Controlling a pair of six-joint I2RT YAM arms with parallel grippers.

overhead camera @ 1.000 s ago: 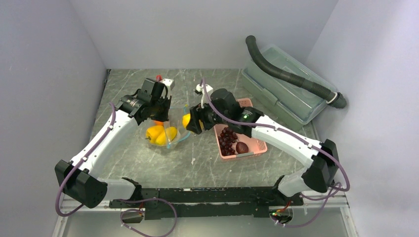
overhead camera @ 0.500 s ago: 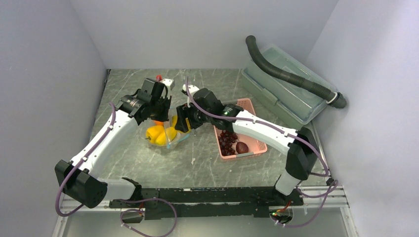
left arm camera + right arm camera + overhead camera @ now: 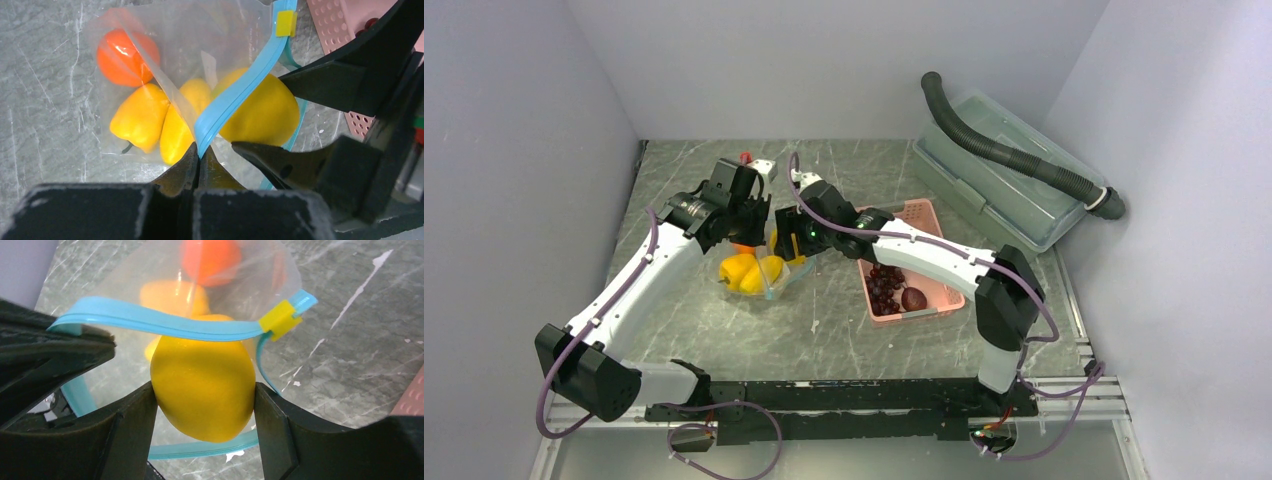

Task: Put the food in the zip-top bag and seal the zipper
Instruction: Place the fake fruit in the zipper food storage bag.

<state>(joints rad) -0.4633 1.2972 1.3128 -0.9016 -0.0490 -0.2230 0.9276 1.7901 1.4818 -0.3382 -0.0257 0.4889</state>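
Observation:
The clear zip-top bag (image 3: 764,275) lies on the table with its mouth held open. My left gripper (image 3: 199,152) is shut on the blue zipper strip (image 3: 235,95), which carries a yellow slider tab (image 3: 286,23). An orange (image 3: 125,52), a yellow bell pepper (image 3: 140,117) and a yellow oblong fruit (image 3: 180,125) lie inside the bag. My right gripper (image 3: 204,400) is shut on another yellow oblong fruit (image 3: 202,375), holding it in the open mouth between the two zipper strips (image 3: 160,322). Dark purple grapes (image 3: 884,283) and a reddish-brown round fruit (image 3: 914,298) lie in the pink basket.
The pink slotted basket (image 3: 939,285) stands just right of the bag. A large clear lidded box (image 3: 1014,195) with a dark corrugated hose (image 3: 1014,155) on it stands at the back right. Grey walls enclose the table on three sides.
My right gripper has moved left from beside the basket, carrying the yellow fruit into the bag's mouth. The left gripper has held still on the zipper strip.

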